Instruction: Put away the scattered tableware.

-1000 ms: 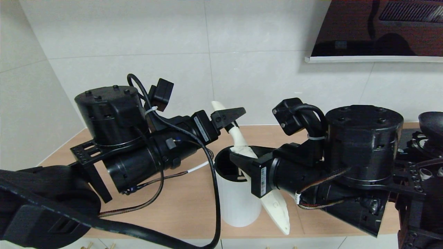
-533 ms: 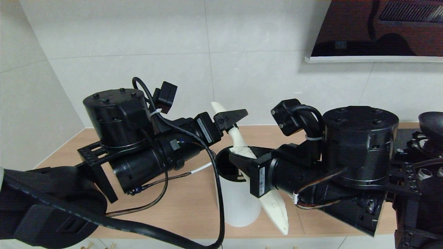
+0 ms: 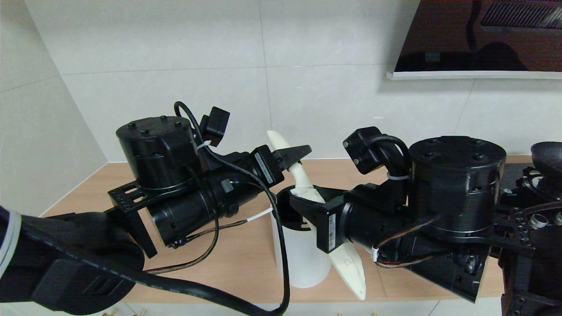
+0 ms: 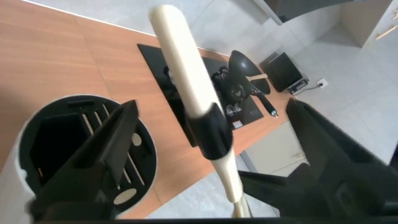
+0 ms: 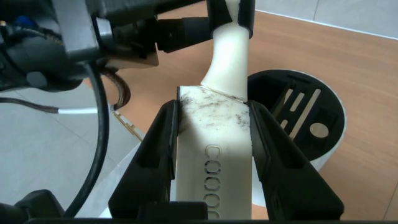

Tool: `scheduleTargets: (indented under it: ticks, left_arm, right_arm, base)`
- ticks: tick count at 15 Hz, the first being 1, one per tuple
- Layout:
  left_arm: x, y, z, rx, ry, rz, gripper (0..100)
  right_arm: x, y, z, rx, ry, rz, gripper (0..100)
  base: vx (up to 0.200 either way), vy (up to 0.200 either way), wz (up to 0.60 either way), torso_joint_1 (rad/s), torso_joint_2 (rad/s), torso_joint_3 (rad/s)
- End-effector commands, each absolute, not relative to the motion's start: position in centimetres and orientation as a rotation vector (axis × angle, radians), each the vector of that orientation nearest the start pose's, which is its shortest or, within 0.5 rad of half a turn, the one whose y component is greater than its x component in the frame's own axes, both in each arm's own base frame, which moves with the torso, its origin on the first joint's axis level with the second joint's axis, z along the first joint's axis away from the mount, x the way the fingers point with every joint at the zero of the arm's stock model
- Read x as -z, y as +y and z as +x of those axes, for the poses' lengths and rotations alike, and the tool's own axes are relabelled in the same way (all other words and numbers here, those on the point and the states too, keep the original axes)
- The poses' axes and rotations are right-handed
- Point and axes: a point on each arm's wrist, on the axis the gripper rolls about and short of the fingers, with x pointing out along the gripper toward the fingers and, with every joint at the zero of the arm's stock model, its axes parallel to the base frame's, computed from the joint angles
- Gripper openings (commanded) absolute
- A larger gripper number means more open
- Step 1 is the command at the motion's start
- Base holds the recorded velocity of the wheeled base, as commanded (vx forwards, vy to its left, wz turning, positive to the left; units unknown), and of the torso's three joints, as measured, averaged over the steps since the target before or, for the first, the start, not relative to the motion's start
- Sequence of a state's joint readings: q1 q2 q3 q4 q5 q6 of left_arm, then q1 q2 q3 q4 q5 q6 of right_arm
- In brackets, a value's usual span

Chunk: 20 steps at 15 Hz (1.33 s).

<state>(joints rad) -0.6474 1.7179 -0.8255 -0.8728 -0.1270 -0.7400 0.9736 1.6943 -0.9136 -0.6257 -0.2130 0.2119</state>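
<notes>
A white spatula (image 3: 304, 180) hangs tilted over a white utensil holder (image 3: 303, 267) with a black slotted insert. My right gripper (image 3: 311, 199) is shut on the spatula's wide blade (image 5: 214, 143), just above the holder's opening (image 5: 298, 106). The blade's tip (image 3: 353, 272) hangs down in front of the holder. My left gripper (image 3: 292, 156) is higher up, at the handle. Its fingers stand wide apart on either side of the handle (image 4: 186, 74), which carries a black band. The holder's insert (image 4: 62, 134) lies below the left gripper (image 4: 211, 109).
The holder stands on a wooden counter (image 3: 237, 259) backed by a tiled wall. A black cooktop (image 4: 186, 93) with a dark ladle-like utensil (image 4: 239, 68) lies at the right end. A dark range hood (image 3: 478, 39) hangs above it.
My left arm has shifted right and a little lower, closer to the holder. The spatula and my right gripper have hardly moved.
</notes>
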Motion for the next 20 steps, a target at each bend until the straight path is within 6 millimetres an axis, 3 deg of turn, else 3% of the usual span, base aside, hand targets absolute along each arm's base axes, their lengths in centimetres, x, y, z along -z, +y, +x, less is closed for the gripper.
scheduleTargets:
  ticks: [1,14,15,20]
  left_arm:
    - [-20.65,-19.23,24.87,0.734,0.305,-0.696,0]
    - [-20.89,-19.15,24.67,0.743,0.300,-0.698,0]
    - [-20.89,-19.15,24.67,0.743,0.300,-0.699,0]
    - [-21.19,-19.19,24.50,0.747,0.298,-0.698,0]
  right_arm:
    - [-21.31,25.78,18.09,-0.741,0.210,0.113,0]
    - [-21.46,25.73,18.06,-0.740,0.209,0.128,0]
    - [-21.46,25.72,18.07,-0.734,0.207,0.127,100]
    - [-21.70,25.55,18.02,-0.728,0.201,0.133,100]
  base:
    - [0.000,0.000,0.00,0.000,0.00,0.000]
    - [0.000,0.000,0.00,0.000,0.00,0.000]
    - [0.000,0.000,0.00,0.000,0.00,0.000]
    - [0.000,0.000,0.00,0.000,0.00,0.000]
